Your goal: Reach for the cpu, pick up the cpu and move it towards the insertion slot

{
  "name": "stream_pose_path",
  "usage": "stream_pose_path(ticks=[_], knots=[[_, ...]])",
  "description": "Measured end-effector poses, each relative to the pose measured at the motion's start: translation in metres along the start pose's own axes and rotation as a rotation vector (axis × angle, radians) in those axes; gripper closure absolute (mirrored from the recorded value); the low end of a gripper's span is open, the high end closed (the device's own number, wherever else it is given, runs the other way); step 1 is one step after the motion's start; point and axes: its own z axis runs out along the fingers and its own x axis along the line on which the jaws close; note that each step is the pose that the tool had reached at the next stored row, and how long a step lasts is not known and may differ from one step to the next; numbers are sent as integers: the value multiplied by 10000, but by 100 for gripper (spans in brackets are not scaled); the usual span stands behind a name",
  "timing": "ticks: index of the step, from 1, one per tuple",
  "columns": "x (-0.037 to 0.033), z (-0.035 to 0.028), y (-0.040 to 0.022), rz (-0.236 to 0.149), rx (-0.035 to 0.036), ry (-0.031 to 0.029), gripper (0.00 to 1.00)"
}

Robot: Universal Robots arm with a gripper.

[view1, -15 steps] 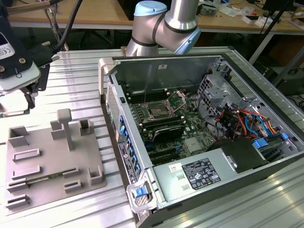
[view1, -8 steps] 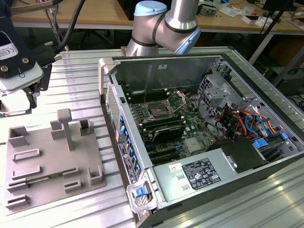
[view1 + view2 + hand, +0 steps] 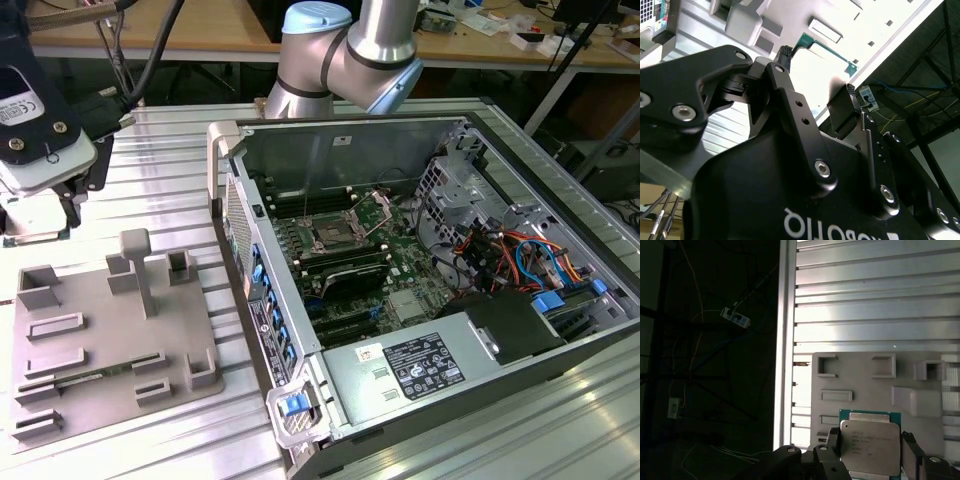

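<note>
1. Nearest, on the exterior view's left: a grey plastic tray (image 3: 100,350) w/ raised blocks is laid flat on the table.
2. A bit farther back on that side, the gripper (image 3: 818,70) is held up over the table. Its fingers (image 3: 833,442) are clamped on the cpu (image 3: 870,447), one per side, silver lid up, w/ the tray seen below it in the first wrist view.
3. Progress, imo: reach + pickup can be counted as done. The carry is barely begun, as the insertion slot (image 3: 330,237) sits well apart toward the exterior view's right, inside the open pc case (image 3: 480,370). Its metal frame looks swung open.
4. Surface: a ribbed aluminium table (image 3: 180,150), w/ glare on the slats.
5. Farthest: the arm's elbow (image 3: 350,50), then wooden benches (image 3: 200,30) w/ clutter and cables, so prob. a lab.
</note>
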Motion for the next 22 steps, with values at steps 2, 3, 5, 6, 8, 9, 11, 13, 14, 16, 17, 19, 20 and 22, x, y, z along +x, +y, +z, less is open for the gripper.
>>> stream_pose_path(ticks=[2, 3, 5, 6, 8, 9, 11, 13, 14, 16, 17, 19, 20, 22], knots=[[-9, -1, 0, 0, 1, 1, 45], [-14, -1, -1, -1, 1, 1, 45], [-25, 0, 0, 1, 0, 0, 45], [-30, 0, 0, 0, 0, 0, 45], [-33, 0, 0, 1, 0, 0, 45], [-33, 0, 0, 1, 0, 0, 45], [-34, -1, -1, 0, 0, -1, 45], [-34, -7, 0, 0, -1, -1, 45], [-34, -8, 0, 0, -1, -1, 45], [-35, -9, 0, 0, 0, 0, 45], [-39, -10, 0, 0, 1, 2, 45], [-62, -9, 0, 0, 4, 0, 45], [-73, -9, -1, 0, 5, 0, 45], [-95, -9, -1, 0, 6, 0, 45]])
